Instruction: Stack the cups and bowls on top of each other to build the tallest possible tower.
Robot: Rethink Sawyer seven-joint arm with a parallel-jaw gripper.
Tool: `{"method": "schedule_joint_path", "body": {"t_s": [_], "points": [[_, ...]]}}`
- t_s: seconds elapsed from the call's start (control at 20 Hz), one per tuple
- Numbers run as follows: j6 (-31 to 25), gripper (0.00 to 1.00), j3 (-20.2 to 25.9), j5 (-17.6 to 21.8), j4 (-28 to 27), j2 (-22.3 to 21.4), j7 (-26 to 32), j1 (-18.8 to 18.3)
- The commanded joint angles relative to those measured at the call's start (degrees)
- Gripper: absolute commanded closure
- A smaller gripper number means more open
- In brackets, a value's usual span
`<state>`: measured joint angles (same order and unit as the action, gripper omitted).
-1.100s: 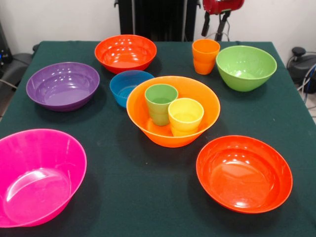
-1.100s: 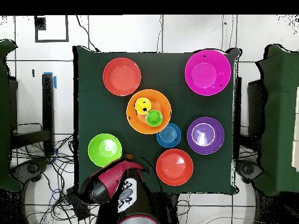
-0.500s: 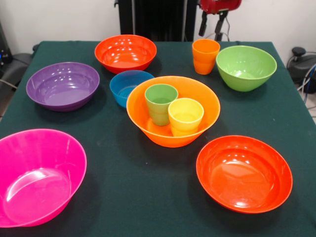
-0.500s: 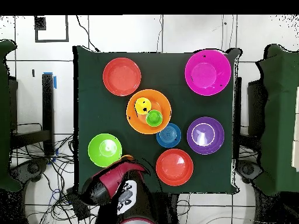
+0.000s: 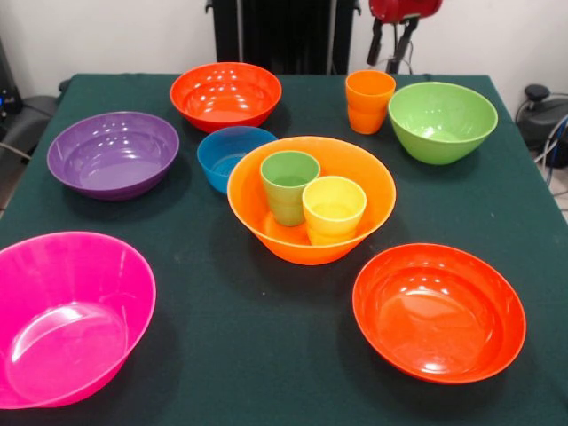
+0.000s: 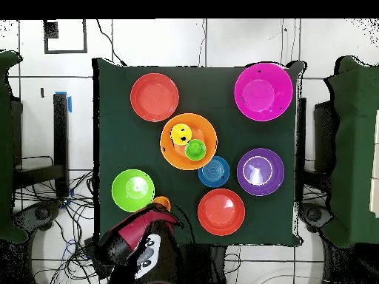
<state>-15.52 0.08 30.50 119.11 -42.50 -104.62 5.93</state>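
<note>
The large light orange bowl [image 5: 297,244] sits mid-table and holds the green cup [image 5: 289,185] and the yellow cup [image 5: 333,209], both upright, side by side. The orange cup [image 5: 369,100] stands alone at the far side, next to the lime green bowl [image 5: 442,120]. My gripper [image 5: 388,55] hangs open and empty above the table's far edge, just behind the orange cup. In the overhead view the arm [image 6: 139,238] reaches in over the table's edge near the orange cup [image 6: 161,202] and the lime green bowl [image 6: 133,189].
Single bowls lie around the middle: small blue [image 5: 232,155], purple [image 5: 113,153], far red-orange [image 5: 225,93], near red-orange [image 5: 437,311] and large pink [image 5: 67,315] at the front left corner. None is stacked on another.
The arm has drawn back a little toward its base, so the orange cup now shows beside it in the overhead view. No cup or bowl has moved.
</note>
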Motion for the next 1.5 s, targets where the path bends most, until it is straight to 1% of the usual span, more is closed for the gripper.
{"method": "schedule_joint_path", "body": {"t_s": [0.05,0.15,0.4,0.7,1.05,1.5], "points": [[4.16,0.0,0.92,-2.61,0.82,3.23,-10.61,1.58],[4.55,0.0,0.75,-2.92,0.69,3.65,-10.71,1.84],[3.71,0.0,2.1,-3.36,0.14,4.91,-8.85,0.28],[7.16,0.0,1.71,-2.58,-0.39,6.91,-8.71,-0.41],[10.21,0.0,-0.55,-1.41,-2.09,8.79,-8.45,0.49],[13.83,0.0,-2.66,-2.08,-2.25,10.69,-8.67,2.12]]}}
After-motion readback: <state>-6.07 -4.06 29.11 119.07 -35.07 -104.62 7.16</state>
